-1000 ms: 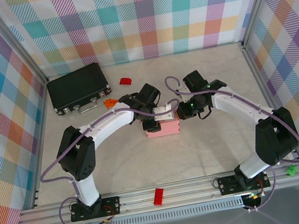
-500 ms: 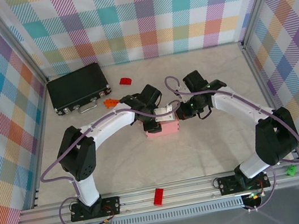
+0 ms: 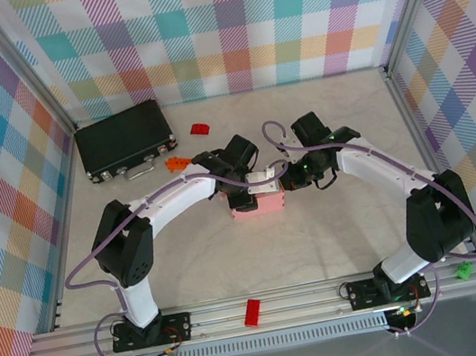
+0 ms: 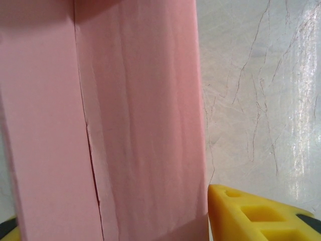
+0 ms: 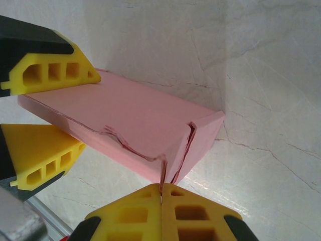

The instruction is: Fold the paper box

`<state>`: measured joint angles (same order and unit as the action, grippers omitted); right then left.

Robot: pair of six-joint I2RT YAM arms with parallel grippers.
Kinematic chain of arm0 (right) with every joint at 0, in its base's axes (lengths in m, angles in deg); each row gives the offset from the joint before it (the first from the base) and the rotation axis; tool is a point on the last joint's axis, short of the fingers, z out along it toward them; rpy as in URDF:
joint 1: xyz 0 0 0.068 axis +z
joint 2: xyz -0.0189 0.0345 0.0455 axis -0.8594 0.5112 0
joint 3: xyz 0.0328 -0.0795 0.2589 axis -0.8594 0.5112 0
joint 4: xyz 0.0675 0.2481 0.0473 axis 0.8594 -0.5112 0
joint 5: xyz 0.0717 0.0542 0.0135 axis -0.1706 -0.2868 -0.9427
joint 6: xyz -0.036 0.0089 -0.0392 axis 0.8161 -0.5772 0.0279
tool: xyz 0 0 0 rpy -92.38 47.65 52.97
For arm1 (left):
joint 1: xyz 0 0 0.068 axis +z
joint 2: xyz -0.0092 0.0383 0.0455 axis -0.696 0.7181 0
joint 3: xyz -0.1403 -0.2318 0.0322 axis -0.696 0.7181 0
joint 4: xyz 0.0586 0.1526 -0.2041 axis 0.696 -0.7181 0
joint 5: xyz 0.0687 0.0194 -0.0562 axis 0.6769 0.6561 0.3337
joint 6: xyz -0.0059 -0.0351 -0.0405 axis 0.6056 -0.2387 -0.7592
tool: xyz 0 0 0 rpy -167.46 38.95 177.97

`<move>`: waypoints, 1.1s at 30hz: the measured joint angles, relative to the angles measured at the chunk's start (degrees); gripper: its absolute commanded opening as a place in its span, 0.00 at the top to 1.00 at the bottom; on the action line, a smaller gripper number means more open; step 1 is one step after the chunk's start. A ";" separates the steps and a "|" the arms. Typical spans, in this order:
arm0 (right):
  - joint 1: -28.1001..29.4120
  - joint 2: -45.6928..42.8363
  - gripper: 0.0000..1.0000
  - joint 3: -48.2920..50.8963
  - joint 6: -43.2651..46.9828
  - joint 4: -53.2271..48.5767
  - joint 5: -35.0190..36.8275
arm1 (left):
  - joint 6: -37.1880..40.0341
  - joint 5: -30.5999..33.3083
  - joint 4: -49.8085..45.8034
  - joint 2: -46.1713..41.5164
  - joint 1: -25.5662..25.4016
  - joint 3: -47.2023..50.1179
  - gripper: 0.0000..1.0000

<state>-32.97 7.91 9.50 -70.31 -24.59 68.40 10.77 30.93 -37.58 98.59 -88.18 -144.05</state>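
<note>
Paper box (image 3: 258,208) sits mid-table (image 3: 346,224), between both arms. Right wrist view: left gripper (image 5: 90,110) straddles the box's end, yellow fingers (image 5: 50,70) against both sides, gripping it. Right gripper (image 5: 161,198) is pinched closed at the box's split near corner; card nipped or not, can't tell. Left wrist view: pink wall close up, crease running down it. Top view adds black case (image 3: 124,137) at far left.

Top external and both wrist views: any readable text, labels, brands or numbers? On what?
No readable text anywhere.
paper box: plain pink card, no print on the faces in view.
black case: no legible label; the fittings along its front edge are too small to tell.
</note>
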 measured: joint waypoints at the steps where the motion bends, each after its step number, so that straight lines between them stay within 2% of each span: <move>1: 0.00 0.09 0.94 0.00 0.00 0.02 0.00 | -0.02 0.02 0.00 0.00 0.00 0.00 0.49; 8: 0.00 0.59 0.94 0.00 0.00 0.15 -0.02 | -0.26 0.15 0.02 0.00 0.00 0.00 0.49; 12: 0.00 0.63 0.94 0.00 0.02 0.15 0.09 | -0.50 0.17 0.02 0.00 0.00 0.00 0.46; 21: 0.00 0.63 0.94 0.00 0.02 0.15 0.83 | -1.46 -0.09 0.07 -1.01 -0.04 0.02 0.19; 28: 0.00 0.63 0.94 0.00 0.02 0.15 0.94 | -3.10 -1.75 3.23 -9.99 -0.07 1.81 0.07; 30: 0.00 0.63 0.94 0.00 0.02 0.15 0.92 | -4.59 -1.95 4.90 -12.74 -0.09 2.73 0.00; 33: 0.00 0.63 0.94 0.02 0.02 0.17 0.92 | -10.29 -0.37 8.87 -16.94 -0.09 5.44 0.00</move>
<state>-32.97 8.54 9.52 -70.29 -24.42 69.32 0.48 30.55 -28.71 81.65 -88.27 -138.61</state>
